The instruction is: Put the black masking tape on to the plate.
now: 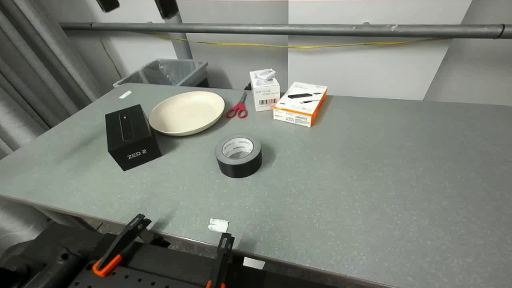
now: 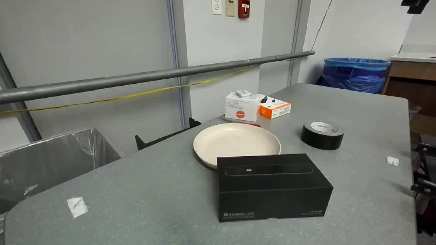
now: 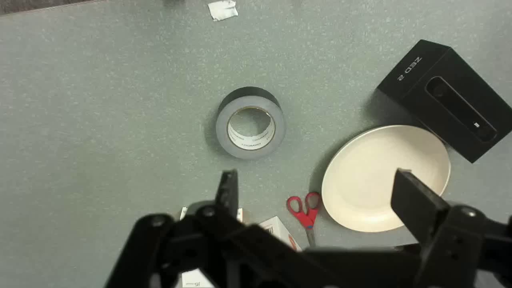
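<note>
The black masking tape (image 1: pixel 239 167) lies flat on the grey table, its hollow centre facing up. It also shows in an exterior view (image 2: pixel 322 139) and in the wrist view (image 3: pixel 251 154), above and left of the jaws. The cream plate (image 1: pixel 188 113) stands beside a black box. It shows in an exterior view (image 2: pixel 235 141), its near edge partly hidden by that box, and in the wrist view (image 3: pixel 372 180), partly behind one finger. My gripper (image 3: pixel 316 173) is wide open and empty, high above the table. Its fingertips (image 1: pixel 137 7) show at the top of an exterior view.
The black ZED 2 box (image 1: pixel 134 138) is close against the plate. Red scissors (image 1: pixel 239 109) lie on the plate's far side. A white box (image 1: pixel 265 94) and a white-orange box (image 1: pixel 300 103) stand behind the tape. A grey bin (image 1: pixel 172 72) is beyond the table edge.
</note>
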Robot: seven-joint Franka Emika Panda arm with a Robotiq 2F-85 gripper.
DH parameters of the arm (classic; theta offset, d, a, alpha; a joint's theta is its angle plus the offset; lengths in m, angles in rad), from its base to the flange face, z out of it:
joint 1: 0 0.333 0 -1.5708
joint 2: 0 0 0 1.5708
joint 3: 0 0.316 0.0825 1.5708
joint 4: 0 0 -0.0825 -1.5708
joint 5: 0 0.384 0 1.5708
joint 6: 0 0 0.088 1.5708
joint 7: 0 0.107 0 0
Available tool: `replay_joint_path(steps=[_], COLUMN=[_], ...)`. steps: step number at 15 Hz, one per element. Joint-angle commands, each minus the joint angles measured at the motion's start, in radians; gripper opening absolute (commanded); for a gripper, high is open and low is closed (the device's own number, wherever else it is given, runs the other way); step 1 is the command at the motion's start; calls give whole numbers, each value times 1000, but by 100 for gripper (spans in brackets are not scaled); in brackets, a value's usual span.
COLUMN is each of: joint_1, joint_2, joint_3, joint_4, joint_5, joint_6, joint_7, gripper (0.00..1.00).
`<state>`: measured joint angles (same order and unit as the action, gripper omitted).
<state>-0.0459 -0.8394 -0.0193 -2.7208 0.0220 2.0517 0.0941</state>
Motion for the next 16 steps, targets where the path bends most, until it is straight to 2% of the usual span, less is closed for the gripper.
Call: replay_joint_path(steps=[1,10,13,15,16], joint_1=[-5,-5,-14,-21,-16], joint_2=[2,1,39,106,195], joint_3=[4,4,18,21,12], joint_4=[2,3,-54,-117,-68], joint_5=[4,4,-16,-29,-16], joint_6=[-3,-3,120,274,315], joint_7=[-3,-4,3,4,8], gripper=[100,100,100,100,100])
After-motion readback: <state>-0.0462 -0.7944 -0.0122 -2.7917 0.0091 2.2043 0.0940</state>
